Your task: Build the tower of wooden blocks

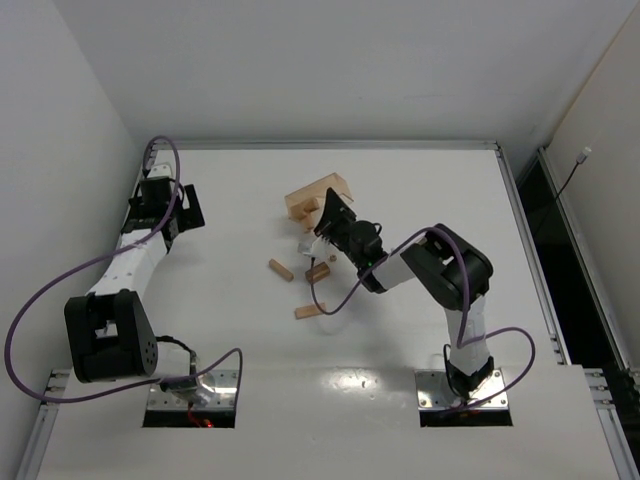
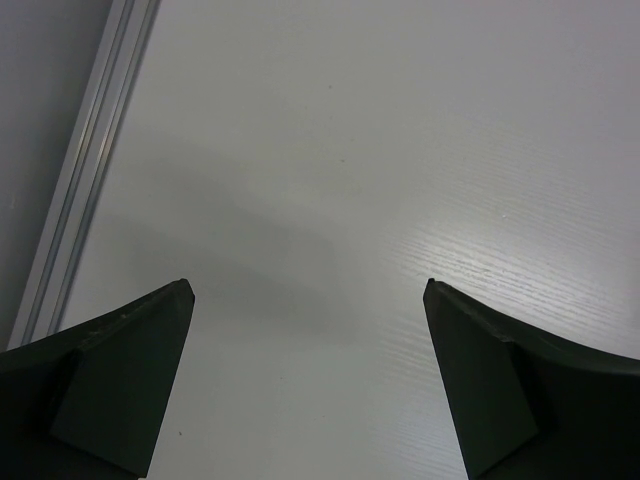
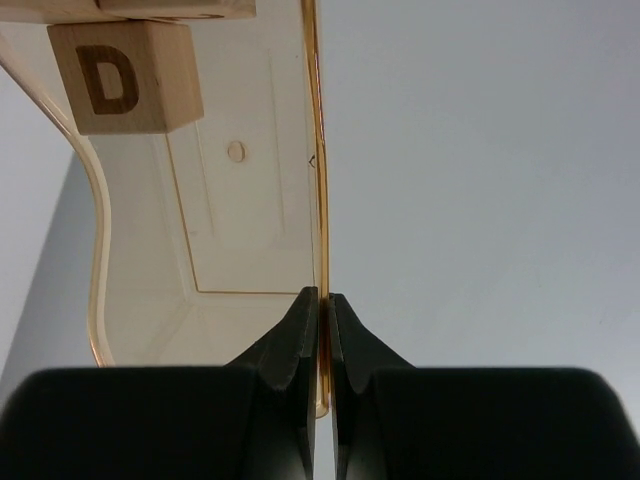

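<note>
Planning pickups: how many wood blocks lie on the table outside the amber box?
3: left block, middle block right of it, near block in front of both. Others may be hidden.

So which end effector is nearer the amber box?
Right. The right end effector is shut on a wall of the amber box; the left end effector hangs open above the table, well off to its left.

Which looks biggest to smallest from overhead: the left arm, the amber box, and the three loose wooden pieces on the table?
Largest to smallest:
1. left arm
2. amber box
3. left piece, middle piece and near piece look alike in size, so they are not ranked.
</note>
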`<state>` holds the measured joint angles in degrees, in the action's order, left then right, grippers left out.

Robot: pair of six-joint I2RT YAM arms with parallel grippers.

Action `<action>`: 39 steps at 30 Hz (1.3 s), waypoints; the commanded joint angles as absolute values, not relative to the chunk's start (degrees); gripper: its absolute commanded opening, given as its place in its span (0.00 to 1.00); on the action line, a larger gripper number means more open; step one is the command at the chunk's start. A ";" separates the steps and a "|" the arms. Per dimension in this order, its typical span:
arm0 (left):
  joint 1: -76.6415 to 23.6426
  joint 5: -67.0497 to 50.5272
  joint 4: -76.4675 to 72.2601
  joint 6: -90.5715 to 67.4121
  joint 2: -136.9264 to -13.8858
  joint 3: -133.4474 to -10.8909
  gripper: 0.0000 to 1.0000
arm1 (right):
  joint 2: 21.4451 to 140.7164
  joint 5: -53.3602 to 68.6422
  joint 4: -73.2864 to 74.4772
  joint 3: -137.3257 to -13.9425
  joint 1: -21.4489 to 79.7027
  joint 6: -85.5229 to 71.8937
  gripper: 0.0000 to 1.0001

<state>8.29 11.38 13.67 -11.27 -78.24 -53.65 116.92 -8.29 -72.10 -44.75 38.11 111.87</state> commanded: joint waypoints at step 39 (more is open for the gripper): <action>9.23 8.44 12.22 -11.52 -71.72 -53.61 1.00 | 110.85 -56.58 -22.75 -80.38 41.31 94.79 0.00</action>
